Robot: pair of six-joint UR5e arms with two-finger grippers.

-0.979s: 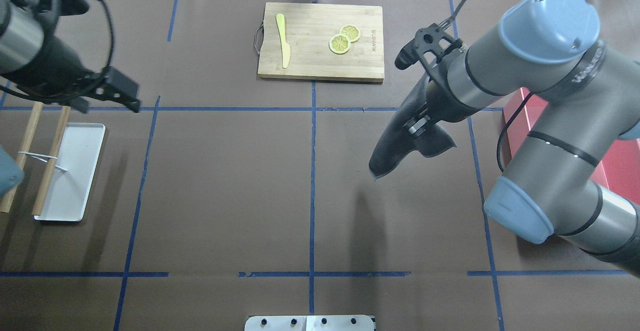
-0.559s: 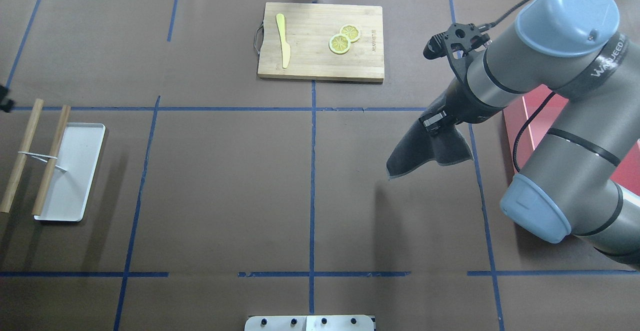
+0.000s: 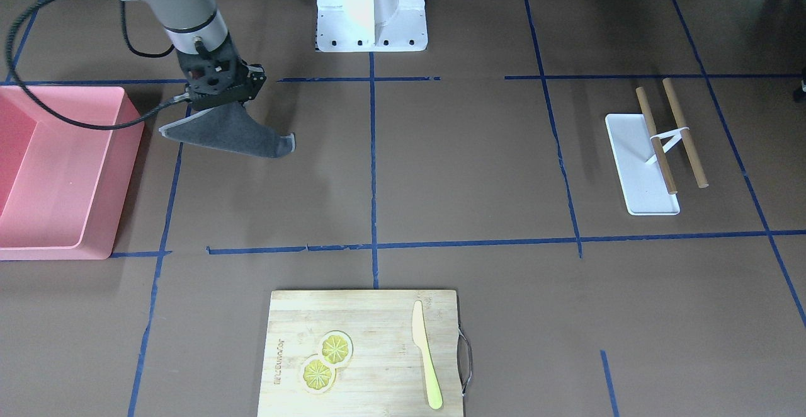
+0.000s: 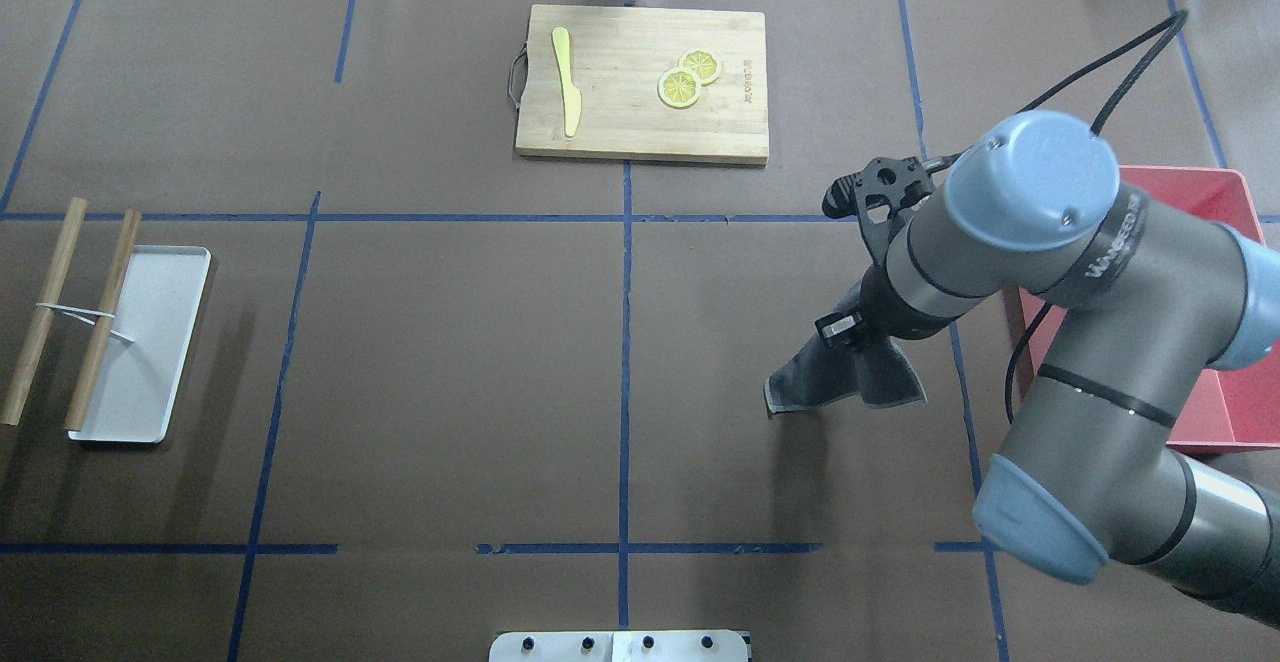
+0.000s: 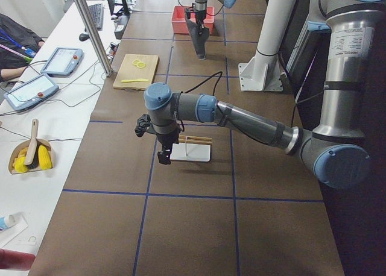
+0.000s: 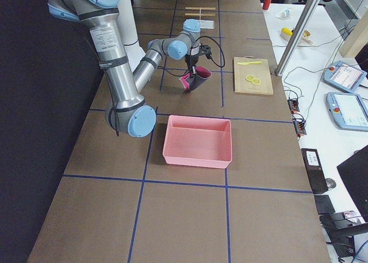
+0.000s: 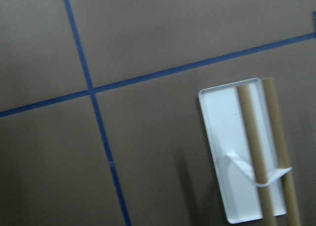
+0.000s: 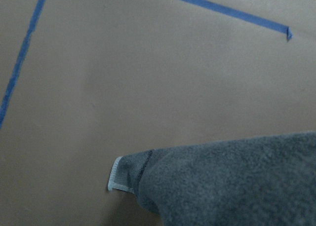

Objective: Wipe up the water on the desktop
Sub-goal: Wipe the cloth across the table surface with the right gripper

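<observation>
The desktop (image 4: 450, 362) is a matte brown surface crossed by blue tape lines; I see no water on it. My right gripper (image 4: 850, 340) is shut on a dark grey cloth (image 4: 840, 382), which hangs in a fold below it with its lower corner close to the desktop. The gripper (image 3: 217, 97) and cloth (image 3: 233, 132) also show in the front-facing view, and the cloth (image 8: 237, 184) fills the lower right of the right wrist view. My left gripper (image 5: 164, 155) shows only in the exterior left view, above the white tray; it is open.
A wooden cutting board (image 4: 642, 132) with a yellow knife (image 4: 566, 82) and lemon slices (image 4: 688, 80) lies at the far middle. A white tray (image 4: 140, 342) with two tied wooden sticks (image 4: 100, 322) is at the left. A pink bin (image 3: 126, 152) stands beside the right arm.
My right arm has drawn back toward the robot with the cloth, bringing it lower over the desktop and uncovering the pink bin. My left arm has left the overhead view.
</observation>
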